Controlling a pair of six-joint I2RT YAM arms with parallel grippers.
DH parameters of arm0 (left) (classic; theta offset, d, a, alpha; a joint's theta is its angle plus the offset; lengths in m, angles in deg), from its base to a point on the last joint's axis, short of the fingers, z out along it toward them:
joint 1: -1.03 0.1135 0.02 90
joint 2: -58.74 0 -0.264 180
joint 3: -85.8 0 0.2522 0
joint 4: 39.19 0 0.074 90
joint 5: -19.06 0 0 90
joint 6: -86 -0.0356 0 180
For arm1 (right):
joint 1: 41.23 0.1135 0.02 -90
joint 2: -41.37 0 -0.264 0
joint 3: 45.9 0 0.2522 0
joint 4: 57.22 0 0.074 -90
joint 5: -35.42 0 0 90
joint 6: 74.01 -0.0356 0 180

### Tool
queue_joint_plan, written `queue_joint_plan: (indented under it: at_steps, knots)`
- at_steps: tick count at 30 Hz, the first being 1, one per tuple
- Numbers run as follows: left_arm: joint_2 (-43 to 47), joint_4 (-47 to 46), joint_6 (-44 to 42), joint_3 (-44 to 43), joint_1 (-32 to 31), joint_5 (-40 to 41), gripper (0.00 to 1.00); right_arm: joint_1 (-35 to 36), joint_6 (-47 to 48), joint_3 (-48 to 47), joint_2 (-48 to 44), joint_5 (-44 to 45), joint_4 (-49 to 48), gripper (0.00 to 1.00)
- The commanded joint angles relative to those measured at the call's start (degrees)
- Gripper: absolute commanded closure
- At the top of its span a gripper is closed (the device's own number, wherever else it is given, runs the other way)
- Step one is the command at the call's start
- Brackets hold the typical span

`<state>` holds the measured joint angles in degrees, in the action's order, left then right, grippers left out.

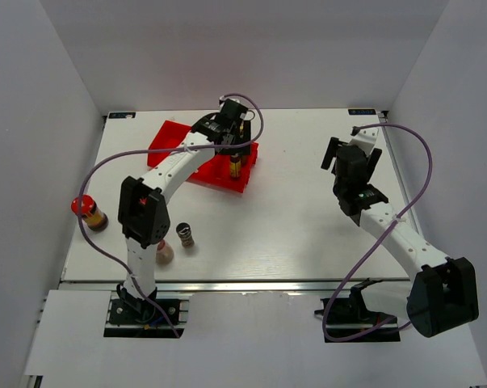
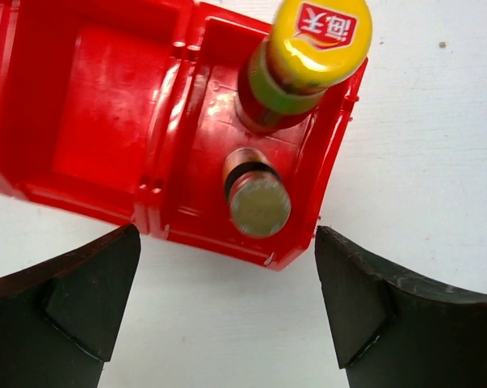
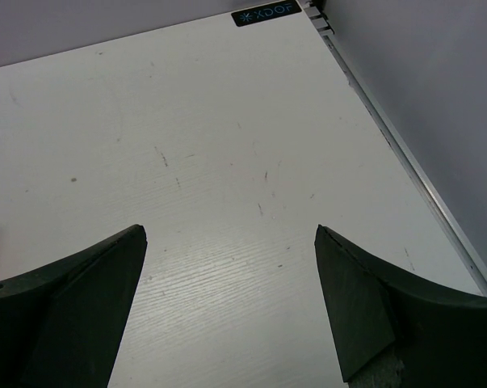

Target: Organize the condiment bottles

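White table [image 1: 291, 218], yellow-capped bottle [image 2: 320, 36] in tray [image 2: 106, 105]

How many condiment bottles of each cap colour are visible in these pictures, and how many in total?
Yellow-capped bottle: 1
Grey-capped bottle: 1
Red-lidded jar: 1
Pink-capped bottle: 1
Dark-capped bottle: 1
Total: 5 bottles in view

I can read two things. On the lid of the yellow-capped bottle [image 2: 295, 77] sits a red label [image 2: 328, 24] with white Chinese characters, seemingly 海天. A black sticker [image 3: 266, 14] at the far edge of the bench [image 3: 227, 162] says something like "xdof" in pale blue.
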<state>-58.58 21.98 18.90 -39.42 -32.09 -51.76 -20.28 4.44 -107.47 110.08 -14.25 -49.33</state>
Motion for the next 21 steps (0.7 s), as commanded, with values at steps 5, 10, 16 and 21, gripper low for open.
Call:
queue_joint_plan:
  at_steps: [5,10,16,21]
  knots:
    - [15.09,-3.38,3.73,11.06,-0.27,4.99,0.02,-0.38,-1.1,0.7,-2.88,-1.14,-1.25,0.11]
    - [23.53,-0.93,8.55,18.55,-0.27,10.69,0.02,-0.38,0.29,0.79,-3.67,-3.5,-2.04,0.11]
    - [38.0,3.64,14.63,32.67,-0.27,16.24,0.02,-0.38,3.73,1.4,-7.18,-20.35,-4.5,0.11]
    - [50.33,6.27,20.78,43.24,-0.27,16.33,0.02,5.84,9.07,0.18,-7.28,-38.57,-3.63,0.11]
